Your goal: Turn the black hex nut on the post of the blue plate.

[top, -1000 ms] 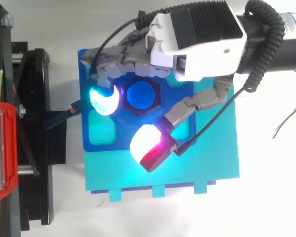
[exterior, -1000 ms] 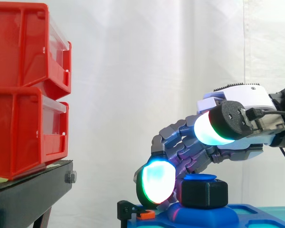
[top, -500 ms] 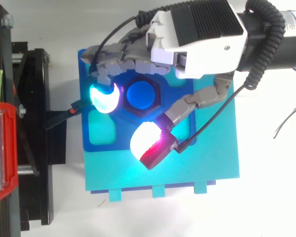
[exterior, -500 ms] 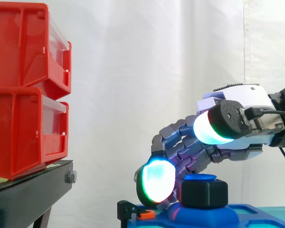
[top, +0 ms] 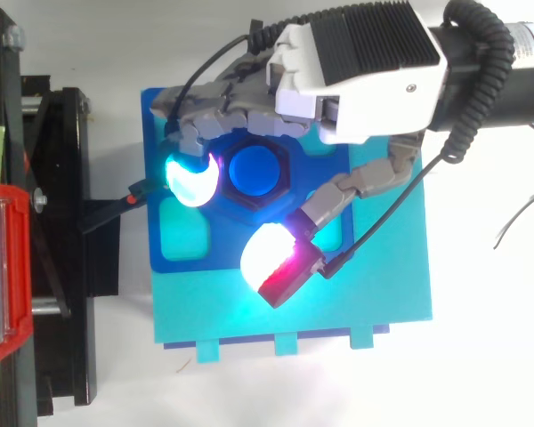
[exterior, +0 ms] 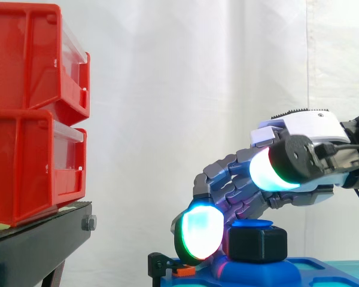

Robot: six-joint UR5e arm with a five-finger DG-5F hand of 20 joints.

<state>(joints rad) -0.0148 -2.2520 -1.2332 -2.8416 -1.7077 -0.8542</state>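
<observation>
Item: black hex nut (exterior: 257, 244) of matte, chunky make, seated on the round blue post (top: 254, 171) at the left-centre of the blue plate (top: 218, 249), which lies on a teal base panel (top: 374, 302) to the right of the black stand (exterior: 36, 245) carrying 2 red bins (exterior: 30, 113), before a white curtain (exterior: 167, 89). Handling, as judged: rigid, probably light moulded plastic, not fragile; faces dull rather than glossy, so moderate grip should suffice; captive on its post, so it is expected to rotate rather than lift away. Best hold, as judged: 2 opposed side flats, low on the black body, leaving the blue cap of the post untouched. Orientation: bore and turning axis upright along the post; body wider than tall, with no long axis in plan; seen from above, its corners appear to point near and far, flats facing left and right. Hand (top: 365, 62): enters from the right, fingers curled round the far and left sides of the nut, one cyan-glowing fingertip (exterior: 197, 233) set against its left side; the thumb pad (top: 271, 258) stands on the near side, raised above the nut's level in the side view and not touching it, so the hold is 1-sided rather than a full pinch
</observation>
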